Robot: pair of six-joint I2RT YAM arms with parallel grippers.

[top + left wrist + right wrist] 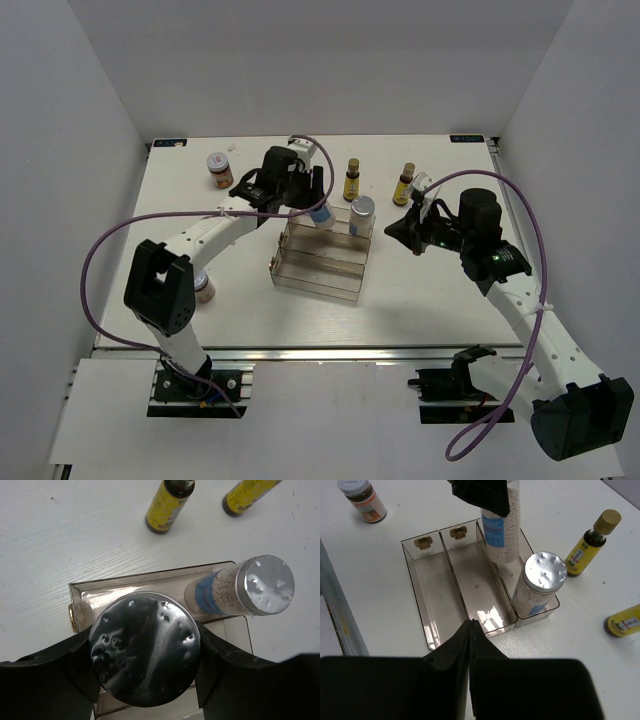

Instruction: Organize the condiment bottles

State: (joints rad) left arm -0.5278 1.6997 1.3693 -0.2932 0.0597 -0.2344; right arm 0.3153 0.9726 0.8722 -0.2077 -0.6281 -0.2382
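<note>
White table (420, 290) | left gripper (145, 667) grasps white bottle (145, 640), rack (427, 605) under its fingers (55, 667), second white bottle (250, 587) just right of them | right gripper (470, 630) clenched, empty, rack ahead

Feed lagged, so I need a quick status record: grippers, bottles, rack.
left gripper: fingers shut on white bottle, over far compartment of rack
right gripper: shut, empty, right of rack
in rack: second white bottle, far compartment
outside rack: two amber bottles beyond it; two red jars to its left
</note>
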